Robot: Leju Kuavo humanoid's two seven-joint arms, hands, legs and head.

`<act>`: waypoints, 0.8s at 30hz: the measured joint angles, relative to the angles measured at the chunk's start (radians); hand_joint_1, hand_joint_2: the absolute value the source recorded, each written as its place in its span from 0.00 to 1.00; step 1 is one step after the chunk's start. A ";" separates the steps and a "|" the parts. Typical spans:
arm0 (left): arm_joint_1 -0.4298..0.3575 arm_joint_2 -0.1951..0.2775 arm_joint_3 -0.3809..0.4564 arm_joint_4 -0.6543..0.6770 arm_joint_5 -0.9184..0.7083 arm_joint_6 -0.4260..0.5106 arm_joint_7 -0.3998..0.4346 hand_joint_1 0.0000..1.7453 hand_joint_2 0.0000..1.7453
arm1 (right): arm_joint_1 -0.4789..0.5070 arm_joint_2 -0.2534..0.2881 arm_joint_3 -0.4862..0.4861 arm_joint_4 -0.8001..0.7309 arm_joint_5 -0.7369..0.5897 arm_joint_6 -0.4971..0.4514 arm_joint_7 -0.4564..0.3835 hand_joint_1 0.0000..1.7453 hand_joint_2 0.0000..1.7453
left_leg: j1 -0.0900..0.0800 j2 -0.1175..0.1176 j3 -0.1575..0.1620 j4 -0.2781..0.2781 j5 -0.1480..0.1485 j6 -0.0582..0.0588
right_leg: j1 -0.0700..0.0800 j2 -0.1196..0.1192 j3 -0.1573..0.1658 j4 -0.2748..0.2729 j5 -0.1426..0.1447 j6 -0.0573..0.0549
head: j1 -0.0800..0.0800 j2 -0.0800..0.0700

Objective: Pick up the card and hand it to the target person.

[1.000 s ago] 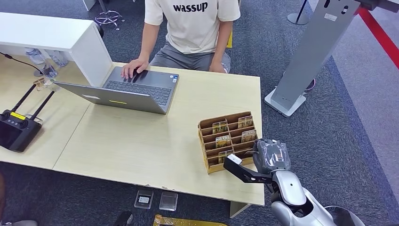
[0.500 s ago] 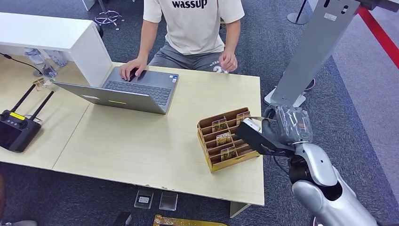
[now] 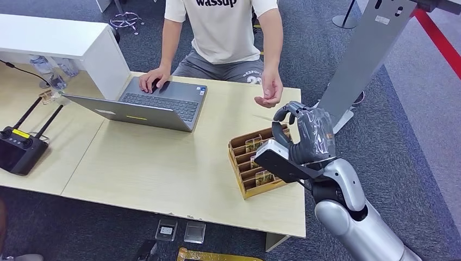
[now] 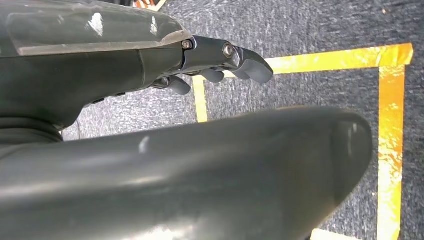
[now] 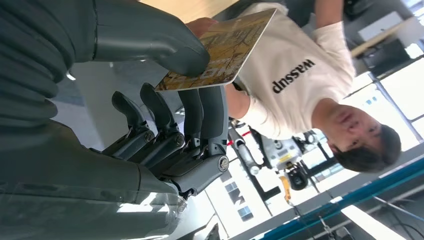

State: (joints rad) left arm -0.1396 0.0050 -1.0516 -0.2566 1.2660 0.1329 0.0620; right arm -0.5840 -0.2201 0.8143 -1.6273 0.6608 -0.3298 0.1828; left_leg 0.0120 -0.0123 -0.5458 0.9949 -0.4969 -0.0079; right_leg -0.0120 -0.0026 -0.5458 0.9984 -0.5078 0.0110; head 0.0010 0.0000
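Clearly, the card [image 5: 220, 47] is pinched between the thumb and fingers [image 5: 200, 107] of the right robot hand [image 3: 304, 133], raised above the card rack [image 3: 244, 163] on the bench [image 3: 163, 163]. Just beyond it, the person's hand [image 3: 269, 95] waits palm-up. The left robot hand [image 4: 220, 60] holds nothing, fingers loosely curled.

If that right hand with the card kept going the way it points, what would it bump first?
Probably the person's open hand, waiting just beyond the card that the right hand holds; depth is uncertain.
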 joint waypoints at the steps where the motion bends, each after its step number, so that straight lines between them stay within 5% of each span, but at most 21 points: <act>1: -0.003 -0.002 -0.002 0.000 -0.002 0.000 0.001 0.00 0.00 | -0.001 0.015 0.004 0.029 -0.003 -0.026 -0.020 0.87 1.00 | 0.000 0.000 0.000 0.000 0.000 0.000 | 0.000 0.000 0.000 0.000 0.000 0.000 | 0.000 0.000; 7: -0.012 -0.011 -0.012 -0.003 -0.007 0.000 0.006 0.00 0.00 | -0.016 0.096 0.022 0.200 0.000 -0.167 -0.121 0.87 1.00 | 0.000 0.000 0.000 0.000 0.000 0.000 | 0.000 0.000 -0.001 0.000 0.000 0.000 | -0.001 0.000; 17: -0.010 -0.013 -0.014 -0.003 -0.007 -0.019 0.007 0.00 0.00 | -0.043 0.167 0.031 0.373 0.043 -0.217 -0.114 0.87 1.00 | 0.000 0.000 0.000 0.000 0.000 0.000 | 0.000 0.000 -0.001 0.000 0.000 0.000 | 0.000 0.000; 21: -0.008 -0.013 -0.014 -0.003 -0.004 -0.031 0.007 0.00 1.00 | -0.045 0.176 0.032 0.405 0.054 -0.225 -0.103 0.00 1.00 | 0.000 0.000 0.000 0.000 0.000 0.000 | 0.000 0.000 -0.001 0.000 0.000 0.000 | 0.000 0.000; 24: -0.005 -0.013 -0.014 -0.003 -0.003 -0.039 0.006 0.00 0.25 | -0.045 0.180 0.032 0.423 0.053 -0.228 -0.100 0.00 1.00 | 0.000 0.000 0.000 0.000 0.000 0.000 | 0.000 0.000 -0.001 0.000 0.000 0.000 | 0.000 0.000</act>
State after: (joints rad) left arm -0.1446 -0.0083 -1.0655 -0.2594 1.2626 0.0937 0.0678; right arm -0.6285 -0.0401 0.8466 -1.2041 0.7140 -0.5577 0.0833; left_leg 0.0120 -0.0122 -0.5460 0.9949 -0.4970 -0.0079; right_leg -0.0121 -0.0025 -0.5466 0.9983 -0.5079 0.0110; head 0.0010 0.0000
